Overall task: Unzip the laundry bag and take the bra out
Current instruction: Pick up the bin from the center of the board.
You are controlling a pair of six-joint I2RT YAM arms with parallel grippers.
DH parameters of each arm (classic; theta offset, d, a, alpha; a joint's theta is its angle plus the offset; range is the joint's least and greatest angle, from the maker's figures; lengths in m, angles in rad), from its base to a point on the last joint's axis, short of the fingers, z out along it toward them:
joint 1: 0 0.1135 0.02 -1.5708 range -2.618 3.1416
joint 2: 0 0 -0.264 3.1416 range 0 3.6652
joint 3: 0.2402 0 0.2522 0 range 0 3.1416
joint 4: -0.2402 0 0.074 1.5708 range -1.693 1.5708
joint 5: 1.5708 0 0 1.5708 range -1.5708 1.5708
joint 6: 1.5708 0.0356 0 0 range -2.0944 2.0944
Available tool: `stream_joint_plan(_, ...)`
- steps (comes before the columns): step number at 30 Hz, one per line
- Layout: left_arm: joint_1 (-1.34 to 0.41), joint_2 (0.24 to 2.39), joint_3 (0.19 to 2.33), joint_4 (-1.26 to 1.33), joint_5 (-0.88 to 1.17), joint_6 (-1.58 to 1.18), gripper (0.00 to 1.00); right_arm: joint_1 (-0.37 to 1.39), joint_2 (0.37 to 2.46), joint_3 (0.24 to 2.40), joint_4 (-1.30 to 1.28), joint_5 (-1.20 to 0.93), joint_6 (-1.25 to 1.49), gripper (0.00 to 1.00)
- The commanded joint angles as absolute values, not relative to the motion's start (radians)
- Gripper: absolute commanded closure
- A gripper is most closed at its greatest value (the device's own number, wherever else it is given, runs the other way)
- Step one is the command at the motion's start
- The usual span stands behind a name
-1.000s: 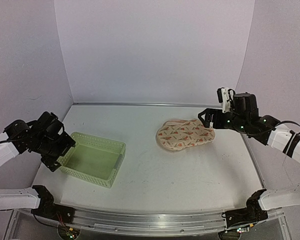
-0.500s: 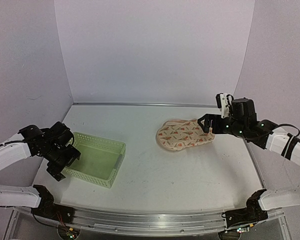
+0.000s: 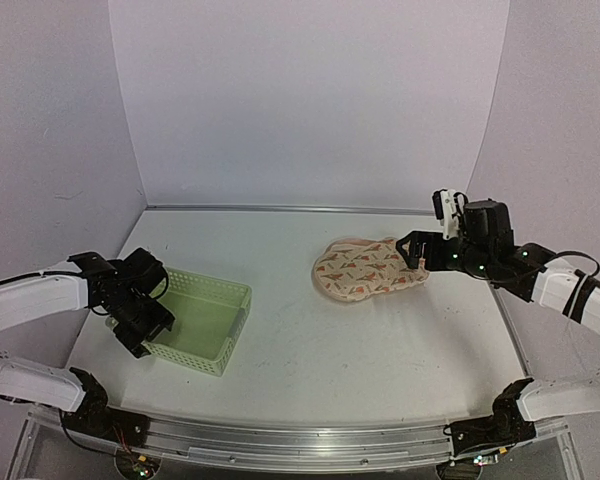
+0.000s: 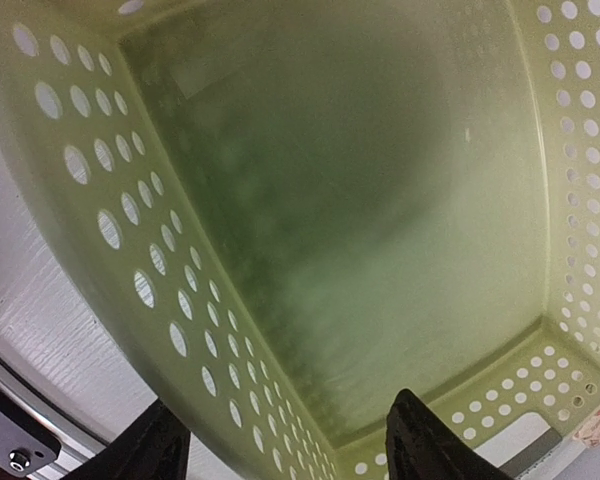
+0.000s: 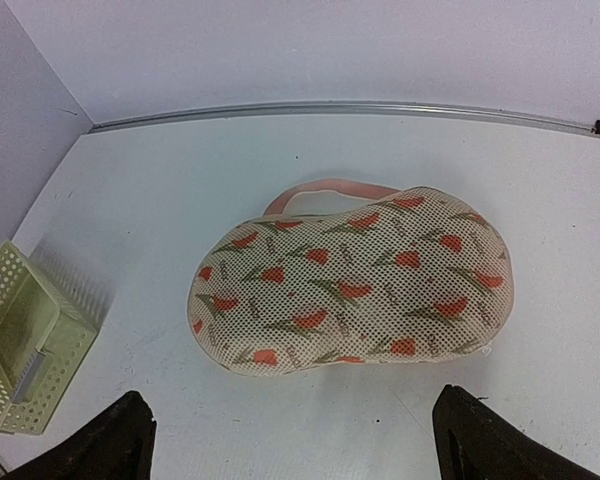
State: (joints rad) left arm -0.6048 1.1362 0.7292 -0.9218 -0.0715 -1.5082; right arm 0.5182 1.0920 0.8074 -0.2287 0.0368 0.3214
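The laundry bag lies closed on the table right of centre, cream mesh with orange-red and green motifs and a pink loop at its far side. It fills the middle of the right wrist view. The bra is hidden; none of it shows. My right gripper is open and empty, hovering at the bag's right end, with its fingertips wide apart on the near side of the bag in the right wrist view. My left gripper is open and empty, low over the basket's left side, with the basket wall between its fingers.
A light green perforated plastic basket stands empty at the left of the table; its wall fills the left wrist view, and it shows far left in the right wrist view. White walls enclose the table at the back and sides.
My left arm has swung right and down from the table's left edge to the basket's left side. My right gripper has dropped slightly, closer to the bag's right end.
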Motion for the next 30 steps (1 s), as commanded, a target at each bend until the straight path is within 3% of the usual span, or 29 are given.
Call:
stream_joint_plan(1,-0.596,1.15,0.739,-0.893,-0.052,-1.487,0.36,0.522,1.063,0.801,-0.192,0.053,0.314,0.02)
stream_joint_plan(19,-0.591,1.155,0.75,-0.883,-0.091,-1.428,0.79,0.522,1.076,0.812,-0.203,0.056,0.322,0.02)
stream_joint_plan(30,-0.574,1.23,0.828,-0.884,-0.127,-1.324,0.88,0.522,1.063,0.82,-0.224,0.066,0.318,0.02)
